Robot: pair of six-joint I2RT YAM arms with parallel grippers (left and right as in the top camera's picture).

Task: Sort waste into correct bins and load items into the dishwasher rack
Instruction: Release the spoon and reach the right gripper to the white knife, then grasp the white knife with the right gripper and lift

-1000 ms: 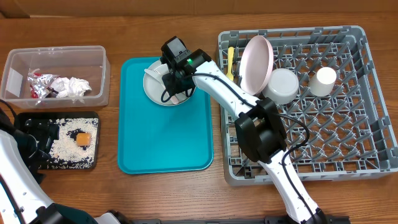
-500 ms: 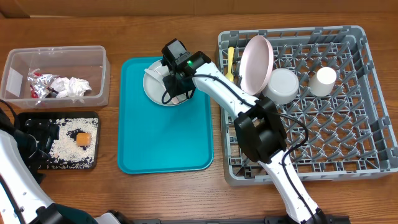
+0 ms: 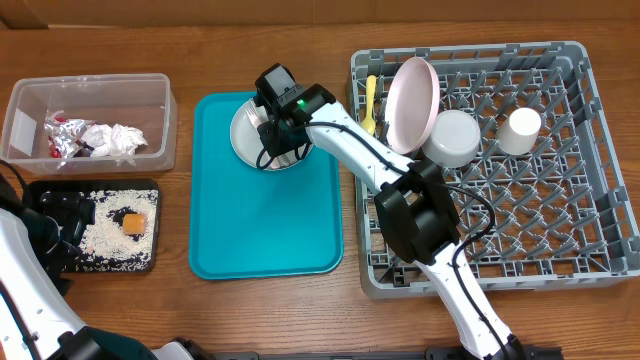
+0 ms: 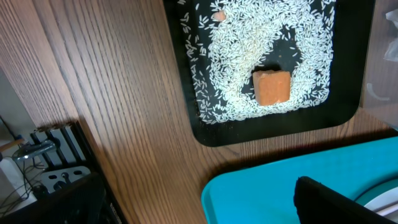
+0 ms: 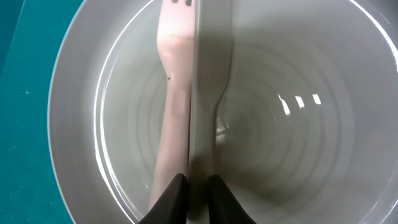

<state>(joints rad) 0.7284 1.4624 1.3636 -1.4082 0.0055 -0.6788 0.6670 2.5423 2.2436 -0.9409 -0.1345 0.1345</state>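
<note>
My right gripper (image 5: pixel 198 180) is shut on the handle of the white knife (image 5: pixel 177 74), just above the grey-green plate (image 5: pixel 311 124). That plate (image 3: pixel 248 150) lies at the far end of the teal tray (image 3: pixel 265 225), and the gripper (image 3: pixel 272 125) hangs over it. At the left, my open left gripper (image 3: pixel 60 225) hovers by the black tray (image 4: pixel 205 134), which holds rice (image 4: pixel 249 37) and an orange cube (image 4: pixel 272 87). The clear tub (image 3: pixel 90 92) holds the napkin (image 3: pixel 120 138) and the foil wrapper (image 3: pixel 62 140).
The grey dishwasher rack (image 3: pixel 600 215) fills the right side. Along its back left it holds the pink plate (image 3: pixel 412 100) on edge, the white bowl (image 3: pixel 455 138), the small cup (image 3: pixel 523 130) and the yellow spoon (image 3: pixel 370 98). My right arm reaches across the rack's left rim.
The right gripper's jaws have closed onto the knife and shifted slightly toward the front of the plate. The left arm has stayed still.
</note>
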